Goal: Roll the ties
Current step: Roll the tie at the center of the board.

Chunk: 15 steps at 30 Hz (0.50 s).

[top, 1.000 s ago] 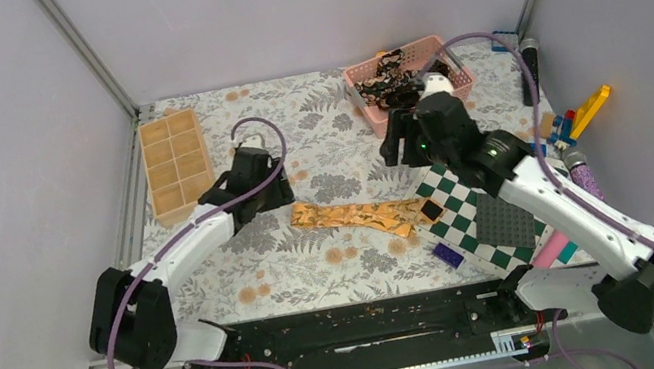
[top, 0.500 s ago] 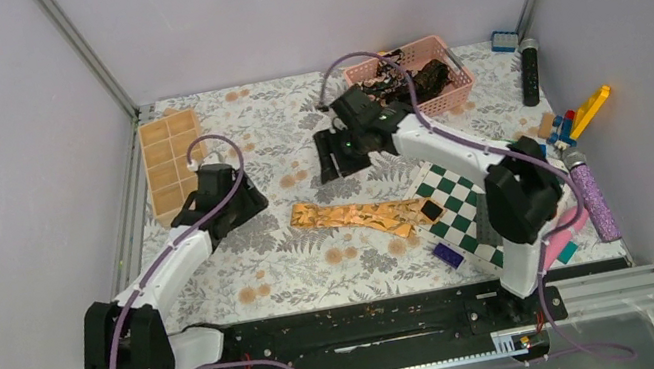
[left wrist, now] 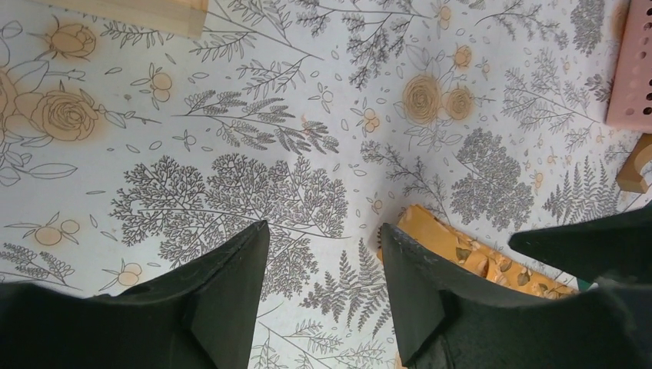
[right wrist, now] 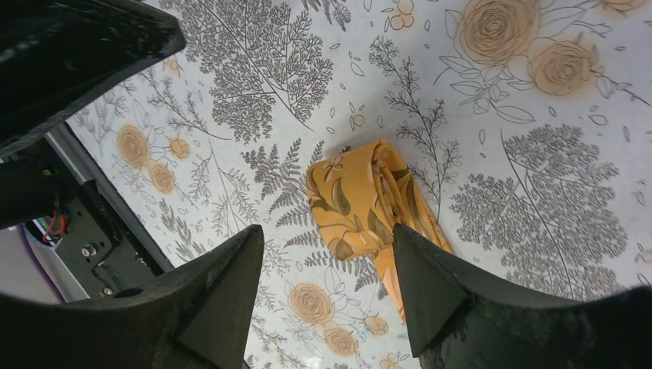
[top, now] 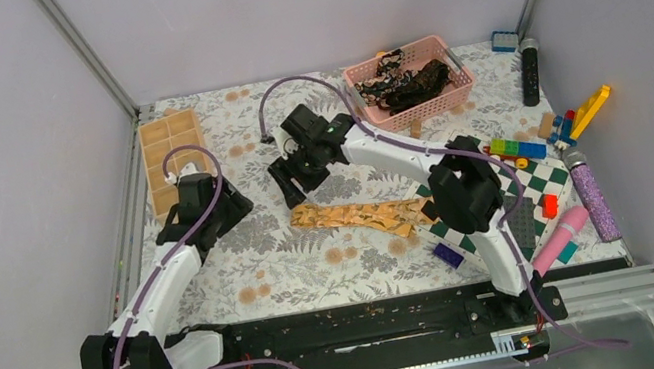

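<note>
A golden-tan tie (top: 359,216) lies flat on the floral cloth, its folded left end (right wrist: 361,196) below my right gripper. My right gripper (top: 290,183) is open and empty just above and left of that end; in the right wrist view (right wrist: 327,238) the tie end shows between the fingers. My left gripper (top: 227,206) is open and empty, left of the tie; in the left wrist view (left wrist: 323,234) the tie end (left wrist: 454,246) shows beside the right finger. Dark patterned ties (top: 407,84) lie bunched in the pink basket (top: 397,112).
A tan compartment tray (top: 169,151) lies at the back left. The green-and-white checkered board (top: 521,211) lies at the right with bricks on it. Toy bricks (top: 585,114), a black cylinder (top: 531,72), a glitter tube (top: 593,195) stand along the right side.
My right gripper has swung left from the pink basket to the tie's left end. My left gripper has drawn back to the left, away from the tie.
</note>
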Motion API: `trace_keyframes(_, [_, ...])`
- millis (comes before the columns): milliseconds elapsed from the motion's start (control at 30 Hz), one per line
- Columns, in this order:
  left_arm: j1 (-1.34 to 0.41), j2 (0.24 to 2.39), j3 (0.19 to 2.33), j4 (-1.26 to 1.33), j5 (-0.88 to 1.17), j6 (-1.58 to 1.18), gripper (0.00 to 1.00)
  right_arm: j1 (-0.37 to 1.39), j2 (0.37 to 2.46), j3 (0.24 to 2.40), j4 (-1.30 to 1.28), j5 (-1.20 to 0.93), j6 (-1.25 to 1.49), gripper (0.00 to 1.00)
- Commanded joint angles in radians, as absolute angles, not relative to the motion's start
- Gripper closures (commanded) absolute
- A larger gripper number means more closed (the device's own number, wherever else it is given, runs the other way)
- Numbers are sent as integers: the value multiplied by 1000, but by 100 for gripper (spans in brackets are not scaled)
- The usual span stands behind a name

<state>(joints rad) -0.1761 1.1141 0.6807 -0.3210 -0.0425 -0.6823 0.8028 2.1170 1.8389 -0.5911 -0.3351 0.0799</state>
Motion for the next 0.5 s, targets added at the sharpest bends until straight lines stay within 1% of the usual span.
trace_keyframes(0, [-161,1088,666,-307,-11,-687,43,806,2188,1914,-619,-404,13,30])
trace_keyframes(133, [-154,1079,665,-315,-11,-683,43,808,2246,1949,-633,-399,14,30])
trace_keyframes(333, [-150,1070,660,-321,-13,-677,43,811,2281,1950,-634,-378,8,30])
trace_keyframes(467, [-149,1076,661,-316,-8,-680,43,811,2281,1938,-634,-377,6,34])
